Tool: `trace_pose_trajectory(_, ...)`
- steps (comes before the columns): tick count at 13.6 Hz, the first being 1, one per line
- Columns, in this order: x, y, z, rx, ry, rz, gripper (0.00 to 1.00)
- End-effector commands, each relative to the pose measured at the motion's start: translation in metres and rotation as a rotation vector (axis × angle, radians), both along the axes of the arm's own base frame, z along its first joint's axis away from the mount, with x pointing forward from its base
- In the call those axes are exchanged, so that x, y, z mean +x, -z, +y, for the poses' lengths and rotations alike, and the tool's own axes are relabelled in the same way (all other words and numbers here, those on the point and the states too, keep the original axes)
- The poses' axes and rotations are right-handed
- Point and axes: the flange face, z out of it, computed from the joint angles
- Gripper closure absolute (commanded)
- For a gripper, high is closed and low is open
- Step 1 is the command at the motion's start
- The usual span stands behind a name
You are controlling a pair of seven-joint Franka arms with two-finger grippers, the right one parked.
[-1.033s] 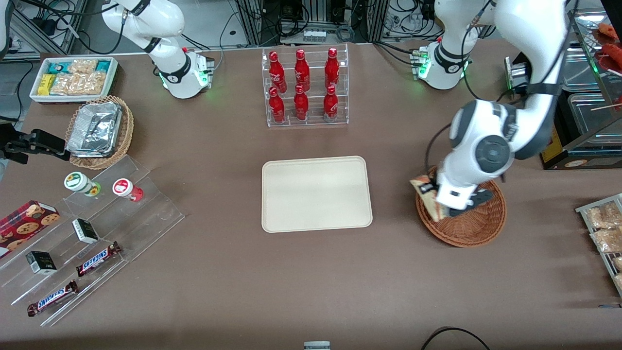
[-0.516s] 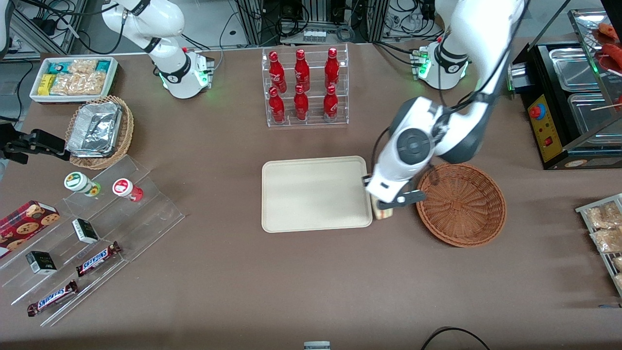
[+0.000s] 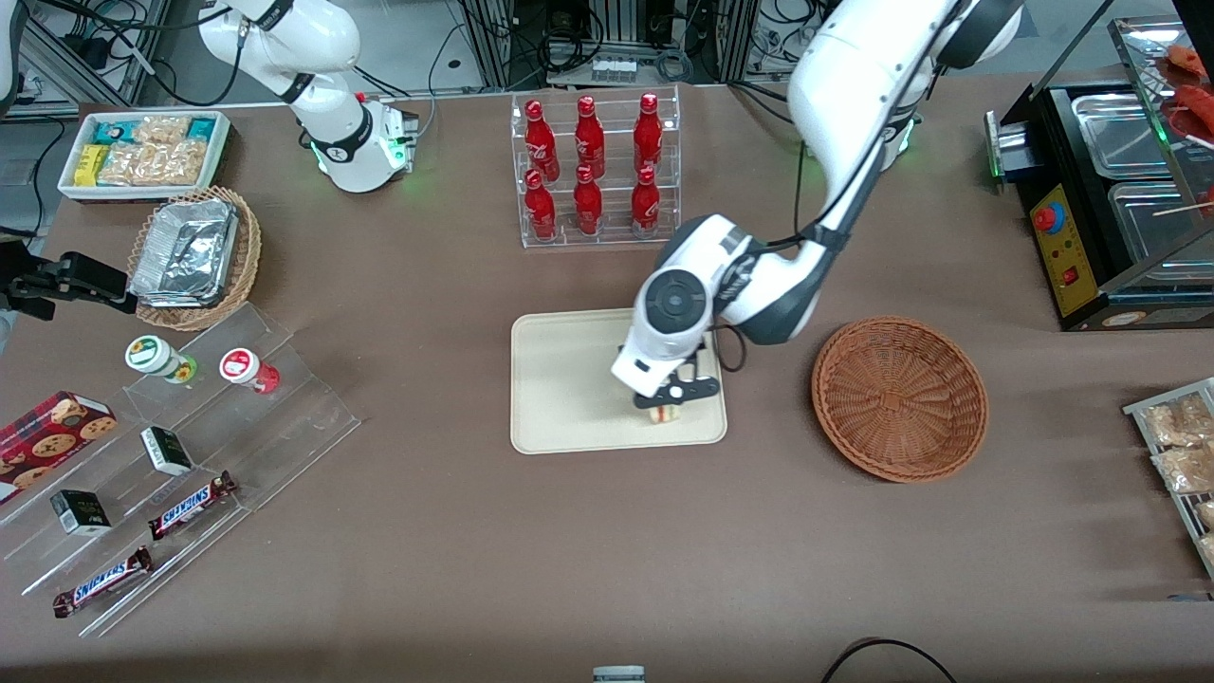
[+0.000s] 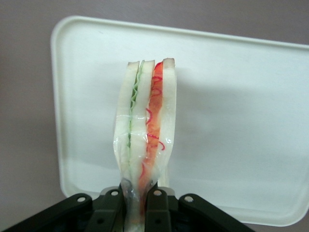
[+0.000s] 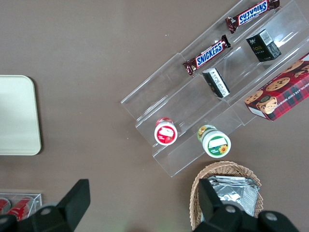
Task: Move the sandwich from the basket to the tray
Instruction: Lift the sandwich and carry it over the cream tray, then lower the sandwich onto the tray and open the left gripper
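Note:
My left gripper is shut on the sandwich, a pale wedge with red, orange and green filling. It holds it over the cream-beige tray, near the tray's corner nearest the basket and the front camera. In the left wrist view the sandwich hangs between the black fingers, cut edge showing, with the tray underneath. The gripper pinches its wrapped end. The reddish-brown wicker basket stands empty beside the tray, toward the working arm's end.
An acrylic rack of red bottles stands farther from the front camera than the tray. A tan basket with foil containers, a white snack bin and an acrylic stand with snack bars lie toward the parked arm's end.
My left gripper has carried the sandwich out of the basket, across the table gap, to above the tray. The basket is now empty.

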Motion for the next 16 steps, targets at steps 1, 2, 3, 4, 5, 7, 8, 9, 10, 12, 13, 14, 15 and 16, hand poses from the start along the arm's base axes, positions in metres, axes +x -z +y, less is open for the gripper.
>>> trace_pose_trajectory(1, -0.002, 0.014, -0.029, 0.006, -0.001, 0.009, 1.0)
trace_pose_trajectory(2, -0.002, 0.017, -0.03, -0.002, 0.014, 0.003, 1.0)
trace_pose_trajectory(3, 0.0, 0.017, -0.032, -0.017, 0.02, -0.013, 1.0)
trace_pose_trajectory(4, 0.0, 0.018, -0.033, -0.026, 0.036, -0.021, 1.0)
trace_pose_trajectory(5, -0.001, 0.021, -0.034, -0.026, 0.048, -0.018, 1.0)
trace_pose_trajectory(7, -0.002, 0.024, -0.035, -0.018, 0.061, -0.021, 1.0)
trace_pose_trajectory(8, -0.003, 0.027, -0.034, -0.002, 0.09, -0.033, 1.0)
trace_pose_trajectory(9, -0.002, 0.029, -0.034, 0.001, 0.096, -0.034, 1.0)
trace_pose_trajectory(10, -0.003, 0.029, -0.034, 0.002, 0.091, -0.032, 1.0)
trace_pose_trajectory(12, -0.004, 0.032, -0.034, 0.006, 0.087, -0.03, 1.0)
trace_pose_trajectory(13, -0.004, 0.034, -0.034, 0.008, 0.078, -0.025, 1.0)
trace_pose_trajectory(14, -0.005, 0.035, -0.034, 0.01, 0.065, -0.023, 1.0)
trace_pose_trajectory(15, -0.005, 0.035, -0.034, 0.013, 0.046, -0.023, 1.0)
trace_pose_trajectory(16, -0.005, 0.035, -0.034, 0.014, 0.041, -0.023, 1.0)
